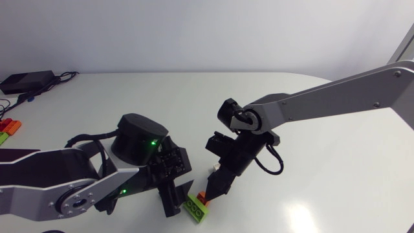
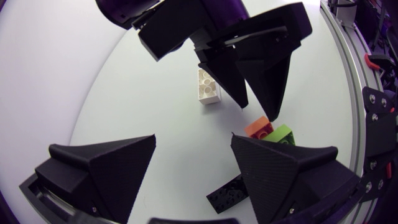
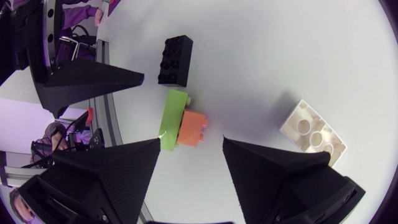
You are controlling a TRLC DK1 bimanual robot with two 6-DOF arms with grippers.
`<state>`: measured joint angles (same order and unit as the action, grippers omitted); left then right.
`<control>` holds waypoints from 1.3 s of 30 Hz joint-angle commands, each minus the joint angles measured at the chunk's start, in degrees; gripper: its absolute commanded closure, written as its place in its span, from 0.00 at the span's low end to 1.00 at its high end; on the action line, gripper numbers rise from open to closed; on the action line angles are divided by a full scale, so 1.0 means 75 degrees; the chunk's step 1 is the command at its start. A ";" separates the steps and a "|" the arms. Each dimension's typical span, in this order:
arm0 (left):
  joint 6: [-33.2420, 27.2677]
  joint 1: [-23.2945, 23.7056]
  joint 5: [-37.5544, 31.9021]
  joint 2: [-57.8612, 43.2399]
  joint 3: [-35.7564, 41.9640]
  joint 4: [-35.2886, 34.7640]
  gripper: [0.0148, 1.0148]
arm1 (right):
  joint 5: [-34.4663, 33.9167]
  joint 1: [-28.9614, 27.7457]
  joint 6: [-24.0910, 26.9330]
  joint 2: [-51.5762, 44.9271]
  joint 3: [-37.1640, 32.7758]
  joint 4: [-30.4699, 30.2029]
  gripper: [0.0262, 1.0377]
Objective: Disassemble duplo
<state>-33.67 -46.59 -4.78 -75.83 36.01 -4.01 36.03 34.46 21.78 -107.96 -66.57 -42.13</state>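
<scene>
Looking down from the head cam first: the left gripper sits at the near edge of the table, right beside the green duplo brick. The orange brick touches the green one's far right end. The right gripper points down just above the orange one, and a sliver of the white brick peeks out on its far side.

Left wrist cam: its own fingers are spread wide with nothing between them, just bare table. The black brick lies partly under one finger. The orange brick and green duplo brick are ahead of that same finger, with the right gripper tip-down over them. The white brick lies further ahead, well apart.

Right wrist cam: the right gripper is parted and grips nothing. The orange brick sits just ahead of the gap, stuck to the green duplo brick. The black brick is just beyond that, and the white brick lies off beside one finger
</scene>
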 commanded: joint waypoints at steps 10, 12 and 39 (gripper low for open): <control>-0.0245 -0.0034 -0.0125 0.0513 -0.0231 -0.0063 0.17 | 0.0071 0.0374 -0.0302 -0.0406 -0.0336 -0.0254 0.43; -0.0245 -0.0023 -0.0125 0.0560 -0.0278 -0.0075 0.17 | 0.0071 0.0398 -0.0338 -0.0476 -0.0347 -0.0254 0.44; -0.0327 0.0013 -0.0125 0.0795 -0.0395 -0.0204 0.17 | -0.0093 0.0527 -0.0443 -0.0781 -0.0171 -0.0184 0.68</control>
<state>-34.94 -46.59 -5.19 -70.48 35.00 -5.17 35.92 37.93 19.88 -112.42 -68.62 -43.16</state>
